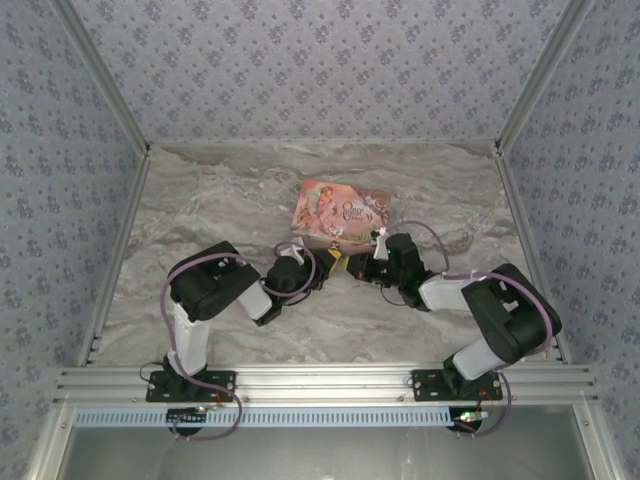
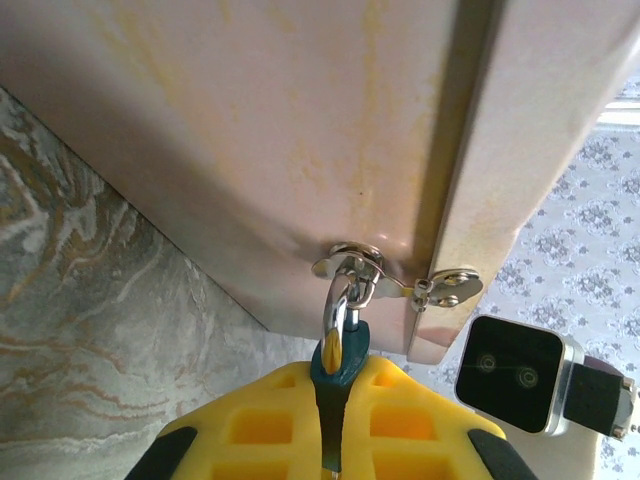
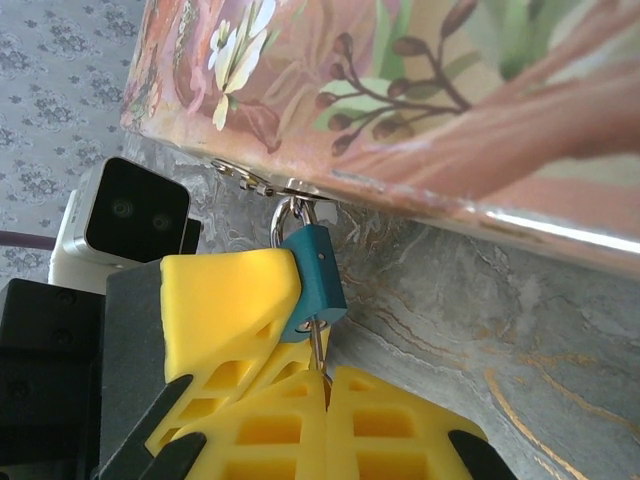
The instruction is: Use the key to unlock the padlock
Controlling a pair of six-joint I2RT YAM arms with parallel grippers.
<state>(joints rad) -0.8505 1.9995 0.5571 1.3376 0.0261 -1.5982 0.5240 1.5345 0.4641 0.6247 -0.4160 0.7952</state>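
Lighting the table (image 1: 200, 200) evenly from above in the top view, leaving only soft shadows. Shading the surface darkly under the pink box (image 2: 300, 120) in the left wrist view, glinting off its metal clasp (image 2: 350, 265). Softening slightly on the nearest yellow fingers (image 3: 400, 430) in the right wrist view, streaking white glare along the box's lower edge.

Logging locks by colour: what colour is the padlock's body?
Teal blue. The padlock shows best in the right wrist view.
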